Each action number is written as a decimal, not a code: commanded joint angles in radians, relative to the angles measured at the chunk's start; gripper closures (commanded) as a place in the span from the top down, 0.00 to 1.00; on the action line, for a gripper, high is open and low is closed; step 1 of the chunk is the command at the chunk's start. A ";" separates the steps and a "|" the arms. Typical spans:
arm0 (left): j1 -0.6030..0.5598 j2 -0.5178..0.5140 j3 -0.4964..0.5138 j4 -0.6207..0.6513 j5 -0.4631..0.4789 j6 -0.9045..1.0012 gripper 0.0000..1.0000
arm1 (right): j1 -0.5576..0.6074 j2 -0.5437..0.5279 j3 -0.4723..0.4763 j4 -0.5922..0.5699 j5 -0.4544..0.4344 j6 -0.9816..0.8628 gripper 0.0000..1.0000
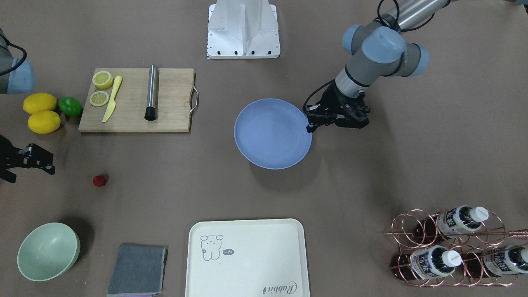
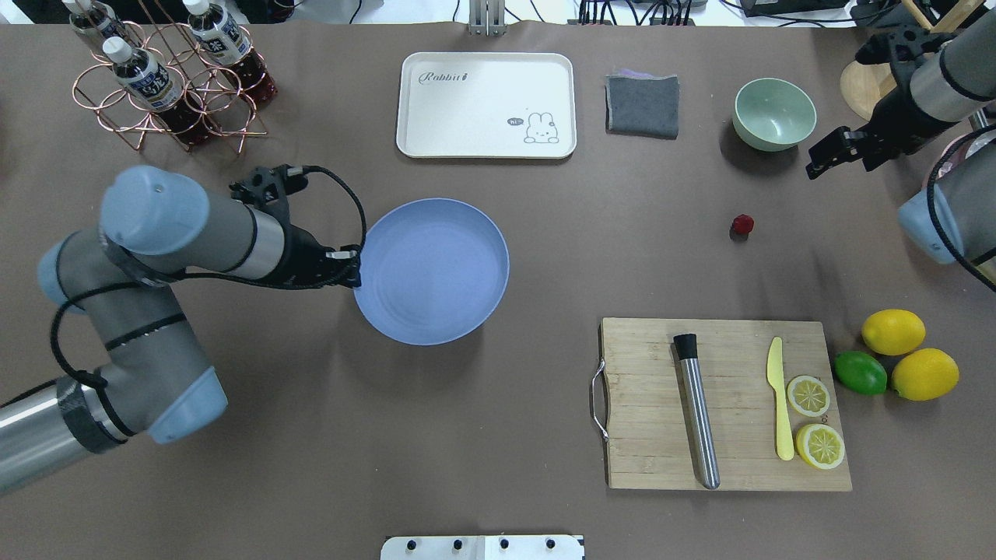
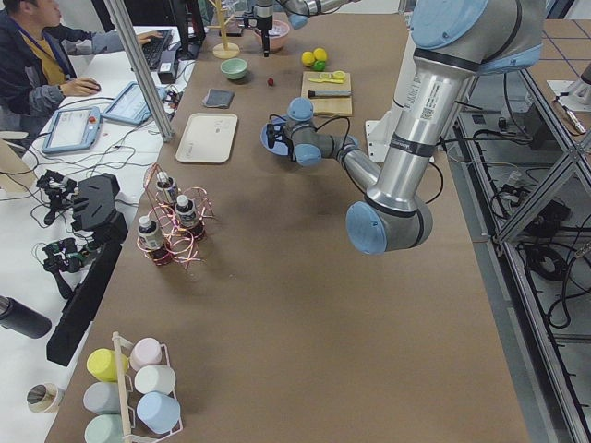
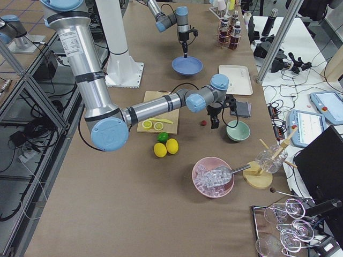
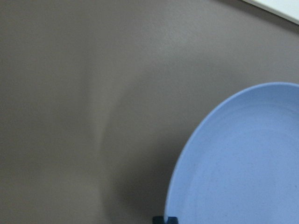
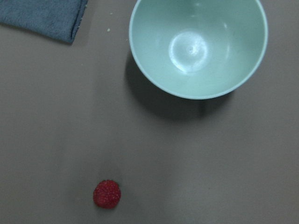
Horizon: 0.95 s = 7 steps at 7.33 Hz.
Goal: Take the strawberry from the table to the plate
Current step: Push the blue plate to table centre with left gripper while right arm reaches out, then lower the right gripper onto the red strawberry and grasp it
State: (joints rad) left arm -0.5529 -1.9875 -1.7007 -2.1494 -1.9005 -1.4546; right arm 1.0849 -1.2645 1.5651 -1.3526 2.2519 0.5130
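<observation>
The strawberry (image 2: 741,225), small and dark red, lies on the bare table (image 2: 591,249) between the mint bowl and the cutting board. It also shows low in the right wrist view (image 6: 107,194). My right gripper (image 2: 836,159) hangs open above the table to the far right of the strawberry and apart from it. The blue-grey plate (image 2: 432,271) is empty and casts a broad shadow on the table. At the plate's left rim my left gripper (image 2: 354,268) is shut on it. The plate (image 5: 243,158) fills the lower right of the left wrist view.
A mint-green bowl (image 2: 775,113) and a grey cloth (image 2: 643,104) lie beyond the strawberry. A cream tray (image 2: 486,105) sits at the far middle and a bottle rack (image 2: 171,78) at the far left. The cutting board (image 2: 724,404), lemons (image 2: 893,331) and lime (image 2: 860,372) are nearer.
</observation>
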 commanded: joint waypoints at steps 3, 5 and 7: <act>0.138 -0.031 0.009 0.016 0.144 -0.046 0.00 | -0.118 0.019 -0.034 0.001 -0.061 0.038 0.95; 0.148 -0.037 0.018 0.016 0.150 -0.047 0.00 | -0.138 0.065 -0.092 0.006 -0.075 0.038 0.94; 0.149 -0.037 0.015 0.016 0.152 -0.047 0.10 | -0.148 0.091 -0.115 0.004 -0.086 0.036 0.90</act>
State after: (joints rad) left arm -0.4052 -2.0243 -1.6846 -2.1338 -1.7507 -1.5015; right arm 0.9432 -1.1924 1.4694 -1.3481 2.1747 0.5504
